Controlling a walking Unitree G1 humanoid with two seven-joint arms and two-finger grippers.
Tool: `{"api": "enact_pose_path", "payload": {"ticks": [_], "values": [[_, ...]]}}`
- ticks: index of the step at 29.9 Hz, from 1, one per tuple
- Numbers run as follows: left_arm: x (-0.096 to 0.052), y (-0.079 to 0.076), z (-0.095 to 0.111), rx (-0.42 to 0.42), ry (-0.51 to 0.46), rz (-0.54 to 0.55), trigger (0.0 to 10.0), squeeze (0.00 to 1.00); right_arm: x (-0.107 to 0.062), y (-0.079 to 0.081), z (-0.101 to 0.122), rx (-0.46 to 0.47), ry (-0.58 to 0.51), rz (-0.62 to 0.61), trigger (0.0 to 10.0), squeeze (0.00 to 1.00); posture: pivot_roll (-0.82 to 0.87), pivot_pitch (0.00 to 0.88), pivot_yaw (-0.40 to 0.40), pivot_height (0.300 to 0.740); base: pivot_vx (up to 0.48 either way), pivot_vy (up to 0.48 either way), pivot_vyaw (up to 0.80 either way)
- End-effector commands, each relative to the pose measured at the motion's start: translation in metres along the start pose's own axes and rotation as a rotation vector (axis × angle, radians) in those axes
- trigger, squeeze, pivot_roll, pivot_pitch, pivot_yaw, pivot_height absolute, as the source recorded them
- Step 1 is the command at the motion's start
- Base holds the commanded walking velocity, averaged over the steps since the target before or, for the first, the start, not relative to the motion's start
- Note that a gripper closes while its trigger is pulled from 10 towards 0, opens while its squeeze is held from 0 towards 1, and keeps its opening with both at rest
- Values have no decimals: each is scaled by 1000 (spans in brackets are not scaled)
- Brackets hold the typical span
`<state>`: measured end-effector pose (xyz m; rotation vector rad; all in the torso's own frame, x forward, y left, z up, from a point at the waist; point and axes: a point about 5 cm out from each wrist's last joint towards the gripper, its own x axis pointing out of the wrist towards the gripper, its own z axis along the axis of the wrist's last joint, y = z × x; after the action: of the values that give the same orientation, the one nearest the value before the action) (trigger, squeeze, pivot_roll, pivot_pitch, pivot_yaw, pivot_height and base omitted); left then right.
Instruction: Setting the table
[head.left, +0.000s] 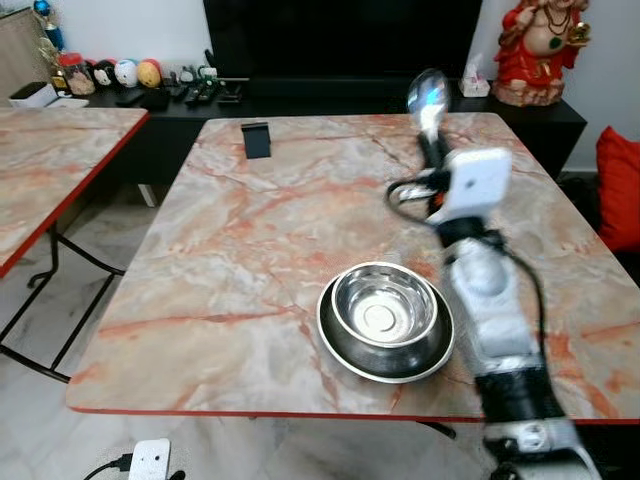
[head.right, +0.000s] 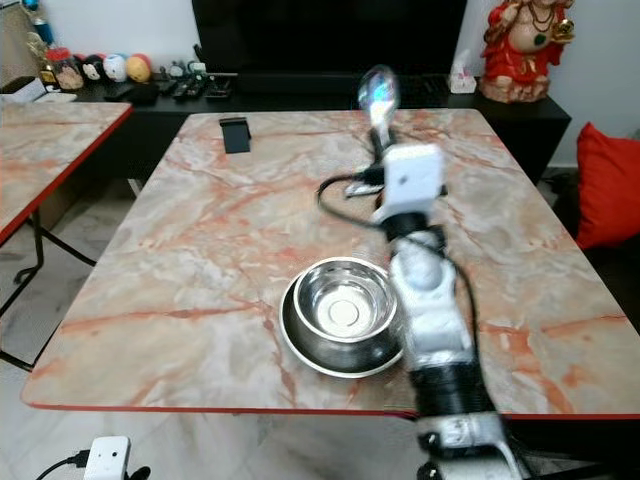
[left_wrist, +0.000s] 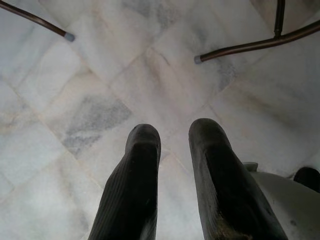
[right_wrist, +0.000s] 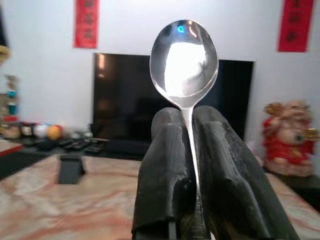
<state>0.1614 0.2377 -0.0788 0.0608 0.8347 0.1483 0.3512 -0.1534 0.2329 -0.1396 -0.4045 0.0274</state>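
My right gripper (right_wrist: 186, 130) has its jaws clamped on the spoon (right_wrist: 184, 60) — upright above the table (head.left: 250, 240), beyond the bowl (head.left: 385, 320); left gripper (left_wrist: 172, 150) jaws slightly parted.

A bowl (head.left: 386, 320) sat on a plate (head.left: 340, 350) at the lower middle of the frame, on the table (head.left: 250, 260) near its front edge. Just right of it rose the right arm, its right gripper (head.left: 432, 145) up in the upper middle, clamped on a spoon (head.left: 428, 100) standing upright above the fingers. A small stand (head.left: 257, 139) stood at the table's far edge, upper left of centre. A second table (head.left: 50, 160) lay at the left edge. A figurine (head.left: 540, 50) stood in the upper right, on the low cabinet (head.left: 330, 100) behind the table. The left gripper (left_wrist: 172, 150) hung over the floor (left_wrist: 100, 90).
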Motion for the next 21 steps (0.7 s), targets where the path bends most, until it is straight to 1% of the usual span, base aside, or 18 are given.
{"api": "enact_pose_path", "payload": {"ticks": [1, 3, 4, 5, 6, 7, 8, 10, 11, 12, 13, 16, 17, 19, 20, 21], "values": [[0, 2, 1, -6, -7, 6, 10000, 0, 6, -17, 0, -34, 50, -47, 10000, 0, -75, 0, 37, 707, 0, 0, 0], [0, 2, 1, -5, -9, 6, 10000, 0, 9, -32, -1, -79, 110, -79, 10000, 0, -75, 0, 37, 707, 0, 0, 0], [0, 2, 1, -5, -9, 6, 10000, 0, 9, -32, -1, -79, 110, -79, 10000, 0, -75, 0, 37, 707, 0, 0, 0], [0, 2, 2, -3, -12, 5, 10000, 0, 11, -42, 0, -86, 161, -101, 10000, 0, -86, 0, 40, 707, 0, 0, 0], [0, 3, 2, -3, -13, 5, 10000, 0, 11, -46, 1, -90, 181, -105, 10000, 0, -86, 0, 40, 707, 0, 0, 0], [0, 3, 2, -3, -13, 5, 10000, 0, 11, -46, 1, -90, 181, -105, 10000, 0, -86, 0, 40, 707, 0, 0, 0], [1, 2, 4, -4, -17, 4, 10000, 0, 9, -53, 2, -86, 225, -111, 10000, 0, -95, 0, 44, 707, 0, 0, 0], [1, 2, 5, -3, -21, 3, 10000, 0, 7, -56, 3, -66, 248, -94, 10000, 0, -95, 0, 44, 707, 0, 0, 0], [1, 1, 6, -2, -24, -1, 10000, 0, 2, -60, 2, -69, 295, -79, 10000, 0, -105, 0, 44, 707, 0, 0, 0], [1, 1, 6, -2, -24, -1, 10000, 0, 2, -60, 2, -69, 295, -79, 10000, 0, -105, 0, 44, 707, 0, 0, 0], [2, 1, 6, -2, -26, -4, 10000, 0, -1, -64, 2, -83, 332, -77, 10000, 0, -107, 0, 44, 707, 0, 0, 0], [2, 0, 6, 2, -24, -9, 10000, 0, -11, -70, -5, -59, 422, -71, 10000, 0, -119, 0, 37, 707, 0, 0, 0], [2, 0, 6, 2, -24, -9, 10000, 0, -11, -70, -5, -59, 422, -71, 10000, 0, -119, 0, 37, 707, 0, 0, 0], [1, 1, 6, 3, -22, -10, 10000, 0, -21, -72, -12, -21, 496, -74, 10000, 0, -126, 0, 35, 707, 0, 0, 0], [1, 1, 6, 3, -22, -10, 10000, 0, -21, -72, -12, -21, 496, -74, 10000, 0, -126, 0, 35, 707, 0, 0, 0], [1, 0, 5, 2, -21, -12, 10000, 0, -30, -72, -16, -5, 543, -66, 10000, 0, -127, 0, 30, 707, 0, 0, 0]]}}
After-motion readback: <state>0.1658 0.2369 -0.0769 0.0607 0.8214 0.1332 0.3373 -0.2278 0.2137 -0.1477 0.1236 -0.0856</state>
